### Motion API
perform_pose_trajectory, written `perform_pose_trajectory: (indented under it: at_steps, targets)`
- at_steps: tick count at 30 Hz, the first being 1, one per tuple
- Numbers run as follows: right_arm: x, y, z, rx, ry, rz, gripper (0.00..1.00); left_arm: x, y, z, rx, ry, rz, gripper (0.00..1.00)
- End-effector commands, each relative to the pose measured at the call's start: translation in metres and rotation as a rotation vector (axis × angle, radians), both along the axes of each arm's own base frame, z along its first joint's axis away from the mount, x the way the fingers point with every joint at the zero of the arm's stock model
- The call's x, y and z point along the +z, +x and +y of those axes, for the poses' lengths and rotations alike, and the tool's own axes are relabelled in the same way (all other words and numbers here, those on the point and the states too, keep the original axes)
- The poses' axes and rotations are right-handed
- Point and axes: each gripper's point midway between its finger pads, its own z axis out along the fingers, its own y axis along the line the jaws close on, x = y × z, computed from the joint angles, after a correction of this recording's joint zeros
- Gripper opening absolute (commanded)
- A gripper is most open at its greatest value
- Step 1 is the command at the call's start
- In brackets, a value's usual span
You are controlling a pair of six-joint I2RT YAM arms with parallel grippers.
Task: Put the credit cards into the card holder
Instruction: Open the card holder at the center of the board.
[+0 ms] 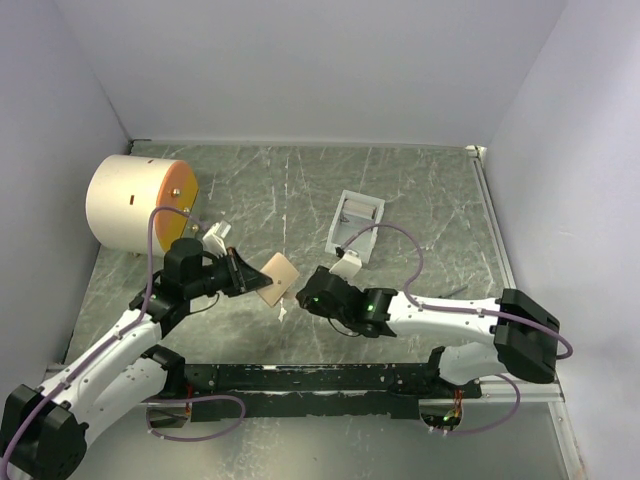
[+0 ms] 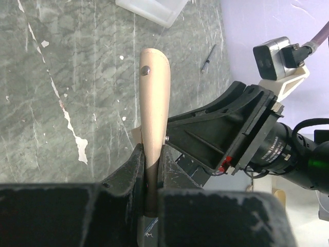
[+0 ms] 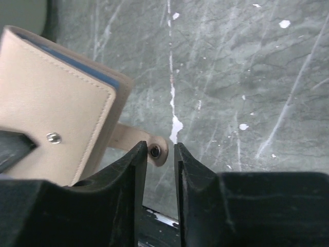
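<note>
The left pincer (image 2: 150, 165) clamps the closed tan wallet (image 2: 154, 103) by one edge, off the marble surface (image 1: 430, 200). The right pincer (image 3: 160, 154) stands narrowly parted around the wallet's snap tab (image 3: 134, 138) (contact unclear). The white tray sits behind, on the surface.

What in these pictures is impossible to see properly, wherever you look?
Cards: none visible; the closed wallet hides its inside in every view.
Tray contents: too small from above; cut off by the left wrist view's top edge.
Right gripper: touching the strap? Unclear.

Tray cropped at top; wallet (image 2: 154, 103) inside hidden.
</note>
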Motion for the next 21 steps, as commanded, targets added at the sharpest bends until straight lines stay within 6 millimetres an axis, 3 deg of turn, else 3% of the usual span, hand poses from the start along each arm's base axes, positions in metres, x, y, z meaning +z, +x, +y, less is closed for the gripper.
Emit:
perform_pose_trajectory:
  at_steps: [1, 6, 11, 16, 21]
  targets:
    - [0.023, 0.004, 0.008, 0.005, 0.125, -0.039, 0.30, 0.012, -0.003, -0.005, -0.027, -0.054, -0.043, 0.07]
    - [0.040, 0.002, 0.008, 0.006, 0.240, -0.062, 0.34, 0.019, -0.007, -0.009, -0.042, -0.106, -0.040, 0.07]
    - [0.040, 0.003, 0.005, -0.010, 0.242, -0.045, 0.33, 0.026, -0.009, -0.011, -0.046, -0.140, -0.043, 0.07]
    - [0.037, 0.000, 0.010, 0.012, 0.246, -0.030, 0.24, 0.024, -0.009, -0.012, -0.048, -0.140, -0.037, 0.07]
    - [0.038, 0.000, 0.006, 0.033, 0.250, -0.071, 0.00, 0.019, -0.008, -0.010, -0.034, -0.124, -0.026, 0.07]
